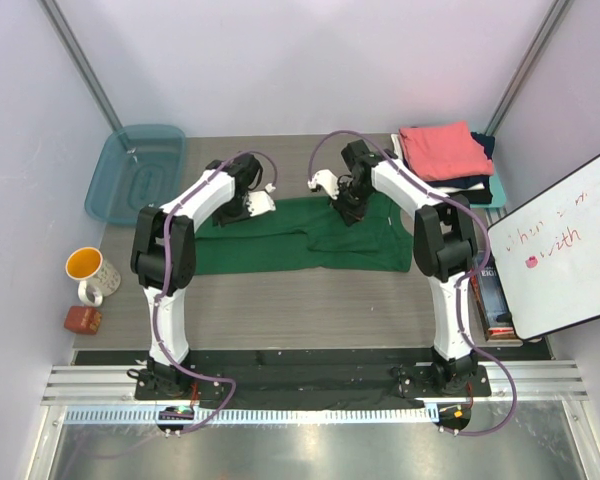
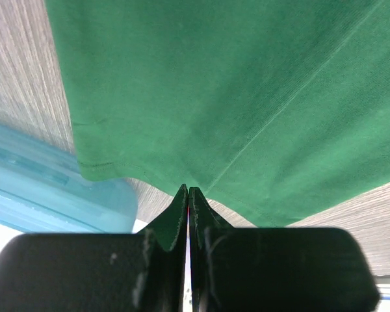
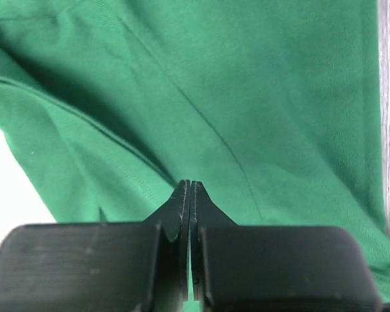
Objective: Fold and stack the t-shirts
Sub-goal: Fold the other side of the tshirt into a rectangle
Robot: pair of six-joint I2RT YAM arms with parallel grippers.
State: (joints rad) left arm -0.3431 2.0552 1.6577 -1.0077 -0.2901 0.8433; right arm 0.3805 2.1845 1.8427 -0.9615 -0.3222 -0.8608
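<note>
left fingers point(image 2: 177, 218) pinched tight on green t-shirt point(image 2: 247, 97) far edge; right fingers point(image 3: 179, 208) likewise pinching its cloth.

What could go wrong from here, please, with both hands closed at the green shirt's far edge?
1. The left hand and right hand pinch only a little cloth at the shirt's edge; it may slip out on lifting.
2. The shirt lies creased near the right hand, so the fold may come out uneven.
3. The stack sits close by the right arm; a wide swing could knock it.
</note>
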